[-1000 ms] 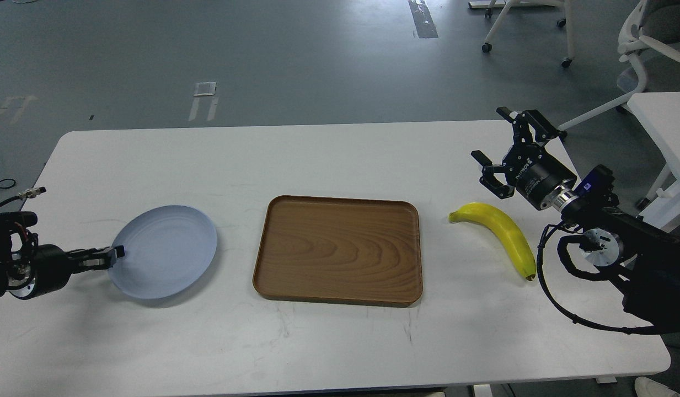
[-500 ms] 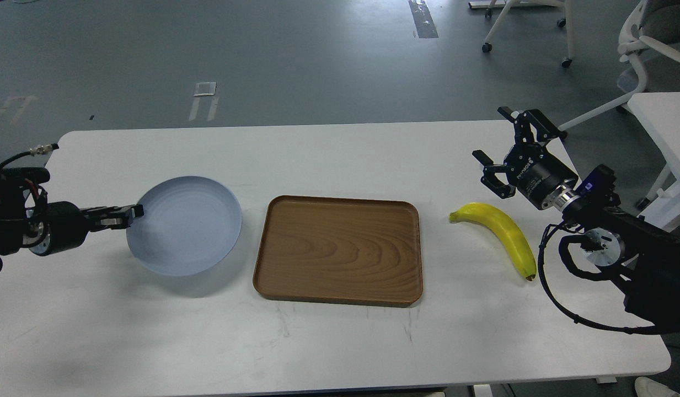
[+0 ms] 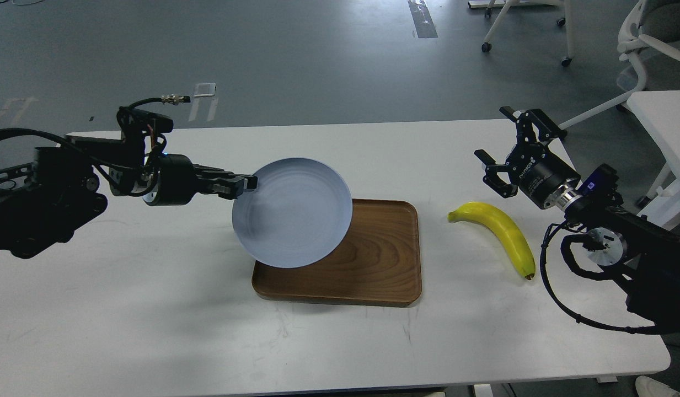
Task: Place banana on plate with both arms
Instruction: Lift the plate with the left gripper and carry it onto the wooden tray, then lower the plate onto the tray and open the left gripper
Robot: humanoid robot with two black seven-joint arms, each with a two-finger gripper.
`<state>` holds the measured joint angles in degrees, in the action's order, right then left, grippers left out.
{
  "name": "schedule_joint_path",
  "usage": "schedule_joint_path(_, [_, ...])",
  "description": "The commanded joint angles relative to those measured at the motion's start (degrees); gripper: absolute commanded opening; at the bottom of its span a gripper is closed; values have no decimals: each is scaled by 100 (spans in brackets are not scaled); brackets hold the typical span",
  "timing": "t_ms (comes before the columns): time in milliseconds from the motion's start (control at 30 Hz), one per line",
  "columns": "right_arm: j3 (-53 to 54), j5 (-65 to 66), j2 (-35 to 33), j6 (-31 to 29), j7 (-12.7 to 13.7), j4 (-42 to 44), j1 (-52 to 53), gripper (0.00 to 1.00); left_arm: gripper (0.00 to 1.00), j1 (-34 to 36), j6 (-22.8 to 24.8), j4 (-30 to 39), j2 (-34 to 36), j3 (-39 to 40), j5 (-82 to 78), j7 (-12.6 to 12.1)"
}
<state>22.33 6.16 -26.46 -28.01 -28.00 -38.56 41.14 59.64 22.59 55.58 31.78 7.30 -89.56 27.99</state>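
Note:
My left gripper point(image 3: 246, 184) is shut on the left rim of the pale blue-grey plate point(image 3: 293, 212) and holds it in the air over the left half of the brown wooden tray point(image 3: 381, 259). The plate tilts toward me. The yellow banana point(image 3: 502, 234) lies on the white table right of the tray, stem end toward the tray. My right gripper point(image 3: 497, 149) is open and empty, hovering just behind and above the banana's stem end, apart from it.
The white table point(image 3: 152, 309) has bare surface at the front and left. A second white table point(image 3: 662, 124) stands at the right, and office chairs point(image 3: 643, 49) stand on the grey floor behind.
My left arm has lifted the plate off the table and carried it right, from the table's left side to above the tray. The right gripper and banana have hardly moved.

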Motion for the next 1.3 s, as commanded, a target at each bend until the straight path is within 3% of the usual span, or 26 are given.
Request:
schedule_joint_path(0, [8,-9,-175,1,0,-37,43,100,0,73,0,-414,-566,-123,0,-39])
schedule_joint_path(300, [17,-18,-579,1,0,-142,114,100,0,82,-35,-1303,-1578,-422,9,-171])
schedule_joint_path(600, [17,-18,-747,1,0,-204,114,100,0,91,-114,-1997,-2123,-589,79,-242])
schedule_joint_path(900, [17,-18,-773,1,0,-240,105,100,0,3,-114,-2156,-2203,-607,97,-242])
schedule_joint_path(933, [17,-18,-773,1,0,-240,96,100,6,3,-106,-2156,-2203,-607,106,-242])
schedule_joint_path(967, [17,-18,-764,1,0,-240,96,100,18,3,-114,-2156,-2203,-607,106,-242])
schedule_joint_path(1000, [17,-18,-764,1,0,-240,96,100,18,3,-114,-2156,-2203,-607,106,-242])
schedule_joint_path(1100, [17,-18,-756,1,0,-240,96,100,36,3,-106,-2156,-2203,-615,97,-242])
schedule_joint_path(1133, [17,-18,-756,1,0,-240,96,100,50,-5,-106,-2156,-2203,-607,97,-242])
schedule_joint_path(1167, [17,-18,-764,1,0,-240,96,100,74,3,-88,-2156,-2203,-607,106,-242])
schedule_joint_path(1200, [17,-18,-764,1,0,-240,96,100,88,3,-88,-2148,-2203,-607,106,-242])
schedule_joint_path(1233, [17,-18,-773,1,0,-240,96,100,98,12,-71,-2139,-2203,-607,114,-233])
schedule_joint_path(1267, [17,-18,-773,1,0,-240,96,100,98,29,-71,-2130,-2203,-607,115,-233])
